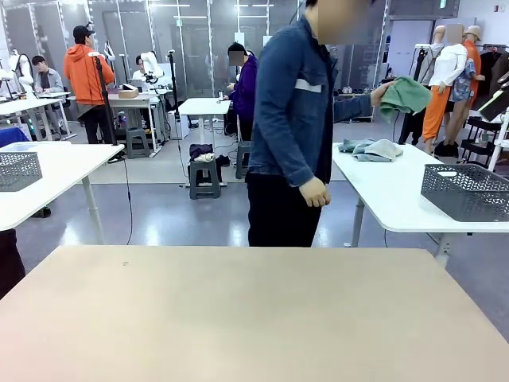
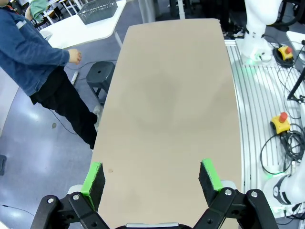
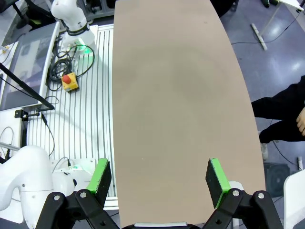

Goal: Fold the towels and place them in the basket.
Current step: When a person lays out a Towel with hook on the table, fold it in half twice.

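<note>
Glossy grey floor [image 1: 159, 227], white tables [image 1: 75, 163], glass partitions [image 1: 199, 48]

A person [image 1: 290, 119] stands behind the table [image 1: 238, 318], a towel [image 1: 407, 94] held up at right; farther right a second table [image 1: 390, 199] carries the basket [image 1: 465, 191] and, seemingly, a cloth heap [image 1: 372, 149].

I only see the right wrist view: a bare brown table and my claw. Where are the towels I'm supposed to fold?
Observer: In the front view, the person across the brown table holds the mint green towel up in one hand, off to the side.
Operator: What about the other one?
Observer: A pale cloth, maybe the off-white towel, lies on the white table behind the person.
Operator: And the basket?
Observer: The dark grey basket sits on that same white table, nearer the camera than the cloth.
</note>
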You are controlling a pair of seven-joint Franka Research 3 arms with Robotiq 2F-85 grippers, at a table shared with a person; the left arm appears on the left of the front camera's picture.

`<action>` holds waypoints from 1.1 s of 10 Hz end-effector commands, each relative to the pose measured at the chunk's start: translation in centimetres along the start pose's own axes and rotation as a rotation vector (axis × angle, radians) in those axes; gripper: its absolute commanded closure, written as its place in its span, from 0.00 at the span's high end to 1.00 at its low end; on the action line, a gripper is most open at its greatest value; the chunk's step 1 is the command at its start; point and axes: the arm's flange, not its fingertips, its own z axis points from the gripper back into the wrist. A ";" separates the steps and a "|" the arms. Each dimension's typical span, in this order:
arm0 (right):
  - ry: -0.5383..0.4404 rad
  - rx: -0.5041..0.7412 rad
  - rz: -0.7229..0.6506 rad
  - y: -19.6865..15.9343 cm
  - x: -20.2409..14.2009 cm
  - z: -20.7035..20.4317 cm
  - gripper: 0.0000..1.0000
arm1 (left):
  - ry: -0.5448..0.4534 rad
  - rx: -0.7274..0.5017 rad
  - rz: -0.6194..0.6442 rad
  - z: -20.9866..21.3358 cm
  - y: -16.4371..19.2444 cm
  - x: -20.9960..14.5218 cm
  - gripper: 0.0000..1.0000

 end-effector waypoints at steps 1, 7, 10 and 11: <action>-0.014 0.001 0.006 0.2 0.0 -0.2 1.00 | -0.017 0.000 -0.014 -0.1 -0.1 0.1 1.00; 0.058 -0.033 -0.010 0.0 0.0 0.0 1.00 | 0.084 0.003 -0.036 0.0 -0.1 0.1 1.00; 0.093 -0.063 -0.012 0.1 0.1 0.2 1.00 | 0.136 -0.010 -0.041 0.7 -0.1 -0.3 1.00; 0.107 -0.059 -0.009 0.1 0.1 0.0 1.00 | 0.144 -0.031 -0.039 0.9 -0.2 -0.3 1.00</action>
